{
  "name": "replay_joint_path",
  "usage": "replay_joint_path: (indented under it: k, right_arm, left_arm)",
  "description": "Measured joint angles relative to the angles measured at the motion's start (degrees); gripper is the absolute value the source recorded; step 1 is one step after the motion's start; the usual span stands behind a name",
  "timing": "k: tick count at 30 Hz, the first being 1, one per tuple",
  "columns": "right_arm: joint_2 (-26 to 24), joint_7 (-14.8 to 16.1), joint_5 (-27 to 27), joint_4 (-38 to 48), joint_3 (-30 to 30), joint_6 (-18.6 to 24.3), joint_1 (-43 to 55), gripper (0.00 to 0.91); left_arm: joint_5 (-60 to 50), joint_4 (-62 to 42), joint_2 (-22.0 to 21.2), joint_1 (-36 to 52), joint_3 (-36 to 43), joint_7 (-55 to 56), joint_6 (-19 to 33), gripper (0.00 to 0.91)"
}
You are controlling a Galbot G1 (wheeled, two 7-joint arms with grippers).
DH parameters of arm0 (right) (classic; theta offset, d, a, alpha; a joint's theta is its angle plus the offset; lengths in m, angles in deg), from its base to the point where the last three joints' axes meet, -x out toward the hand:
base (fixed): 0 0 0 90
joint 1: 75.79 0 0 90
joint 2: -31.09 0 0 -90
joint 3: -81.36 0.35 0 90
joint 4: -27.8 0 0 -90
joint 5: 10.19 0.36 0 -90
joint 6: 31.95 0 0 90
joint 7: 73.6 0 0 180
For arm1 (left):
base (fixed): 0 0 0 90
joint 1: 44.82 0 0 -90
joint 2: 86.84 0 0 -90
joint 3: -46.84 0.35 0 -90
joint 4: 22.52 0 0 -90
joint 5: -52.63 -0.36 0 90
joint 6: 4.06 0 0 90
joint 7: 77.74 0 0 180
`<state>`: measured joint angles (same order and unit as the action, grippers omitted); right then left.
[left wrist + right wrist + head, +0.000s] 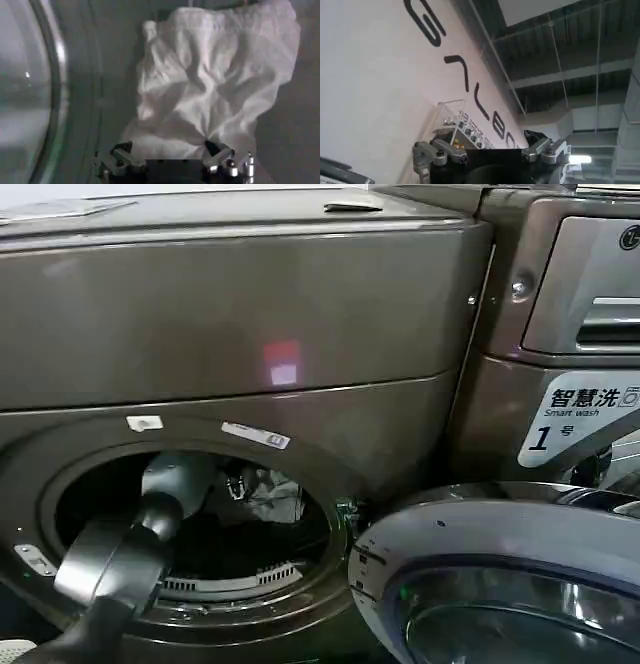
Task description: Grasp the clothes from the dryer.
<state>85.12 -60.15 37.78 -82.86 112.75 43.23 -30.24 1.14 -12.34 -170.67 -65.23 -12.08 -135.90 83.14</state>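
left gripper (170, 162) is inside the dryer (240, 334) drum, jaws spread, fingertips just short of the clothes (210, 80); nothing gripped yet; cloth sits at the far side of the drum, seen in head view at (268, 494); advice: drive straight in, centre on the thick creased middle, close only once fabric is between the pads, not on a thin edge; bundle is crumpled, no clear long axis or heading; right gripper (490, 155) parked away, aimed at ceiling, jaws apart, empty.
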Motion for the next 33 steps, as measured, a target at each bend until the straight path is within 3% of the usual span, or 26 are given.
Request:
replay_joint_path:
  k: [4, 6, 9, 11, 33]
  right_arm:
    - [0.22, 0.08, 0.04, 0.05, 0.32, 0.12, -0.13, 0.907]
    - [0.33, 0.10, 0.06, 0.10, 0.56, 0.15, -0.30, 0.907]
    - [0.41, 0.14, 0.08, 0.20, 0.78, 0.24, -0.48, 0.907]
    - [0.44, 0.14, 0.09, 0.28, 0.87, 0.26, -0.53, 0.907]
    - [1.03, 0.17, 0.12, 0.57, 1.28, 0.53, -0.78, 0.907]
  left_arm:
    - [-0.64, -0.64, -0.12, -0.22, 0.80, -0.19, -0.05, 0.899]
    - [-0.86, -1.01, -0.20, -0.48, 1.13, -0.27, -0.11, 0.705]
    - [-1.03, -1.33, -0.29, -0.77, 1.51, -0.52, -0.06, 0.273]
    - [-1.03, -1.35, -0.23, -0.88, 1.57, -0.78, 0.01, 0.125]
    - [-0.37, -1.58, -0.54, -1.76, 2.25, -1.81, 0.80, 0.011]
